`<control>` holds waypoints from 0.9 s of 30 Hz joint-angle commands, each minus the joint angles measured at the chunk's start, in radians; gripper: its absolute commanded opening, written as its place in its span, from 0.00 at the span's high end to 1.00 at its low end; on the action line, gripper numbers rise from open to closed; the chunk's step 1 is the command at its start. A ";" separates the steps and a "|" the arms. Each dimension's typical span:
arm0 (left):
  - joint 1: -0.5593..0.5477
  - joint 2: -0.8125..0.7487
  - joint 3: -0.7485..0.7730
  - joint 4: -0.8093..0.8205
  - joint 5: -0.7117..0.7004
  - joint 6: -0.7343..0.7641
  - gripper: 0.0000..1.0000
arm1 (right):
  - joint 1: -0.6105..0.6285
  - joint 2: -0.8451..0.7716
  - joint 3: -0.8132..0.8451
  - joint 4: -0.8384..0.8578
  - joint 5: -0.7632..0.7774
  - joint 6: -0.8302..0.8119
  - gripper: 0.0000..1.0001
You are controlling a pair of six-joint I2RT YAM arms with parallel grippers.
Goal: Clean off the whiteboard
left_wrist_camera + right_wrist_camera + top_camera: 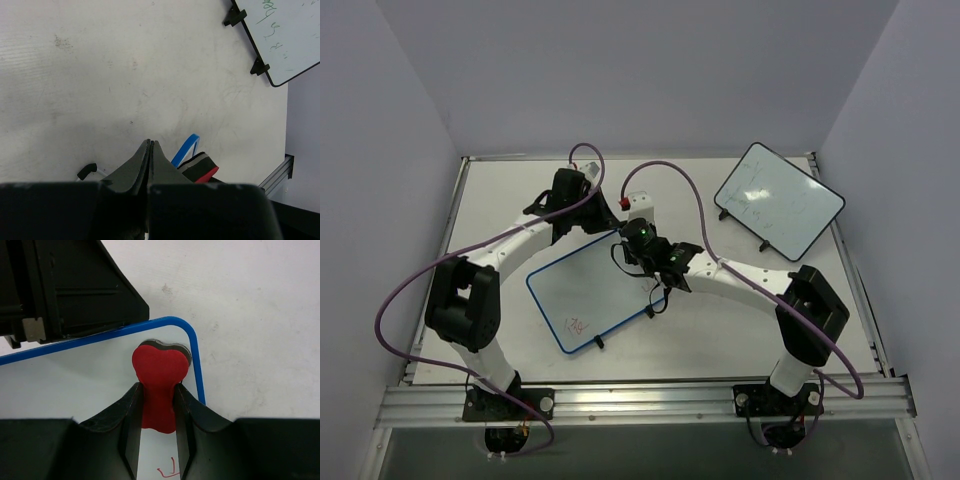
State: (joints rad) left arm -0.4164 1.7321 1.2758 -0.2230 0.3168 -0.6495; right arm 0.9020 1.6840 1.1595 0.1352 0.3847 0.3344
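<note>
The whiteboard (590, 290) with a blue rim lies mid-table, with red scribbles (578, 323) near its front corner. My right gripper (631, 213) is shut on a red-topped eraser (160, 371), which sits on the board's far right corner inside the blue rim (196, 360). A red mark (167, 472) shows between the fingers. My left gripper (150, 143) is shut, with nothing visible between its fingers. It sits over the board's far edge, just left of the eraser (200, 168) and the blue corner (186, 149). I cannot tell whether it touches the board.
A black-rimmed whiteboard (778, 200) with faint dark marks stands on black feet at the back right; it also shows in the left wrist view (285, 35). The left gripper's black body (65, 285) is close beside the eraser. Purple cables arc over both arms.
</note>
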 commanded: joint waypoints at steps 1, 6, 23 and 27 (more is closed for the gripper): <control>-0.021 -0.028 0.007 0.005 0.038 0.007 0.98 | -0.047 -0.027 -0.006 -0.046 0.025 -0.001 1.00; -0.021 -0.023 0.013 0.005 0.042 0.007 0.98 | -0.084 -0.049 0.008 -0.080 0.040 -0.011 1.00; -0.019 -0.048 -0.007 0.019 0.036 0.011 0.98 | -0.005 -0.159 -0.160 0.044 0.066 -0.002 1.00; -0.021 -0.065 -0.030 0.031 0.013 0.007 0.98 | 0.035 -0.262 -0.318 0.170 0.095 0.020 1.00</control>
State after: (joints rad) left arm -0.4236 1.7229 1.2644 -0.2157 0.3172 -0.6495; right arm 0.9134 1.5108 0.9291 0.1925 0.4202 0.3378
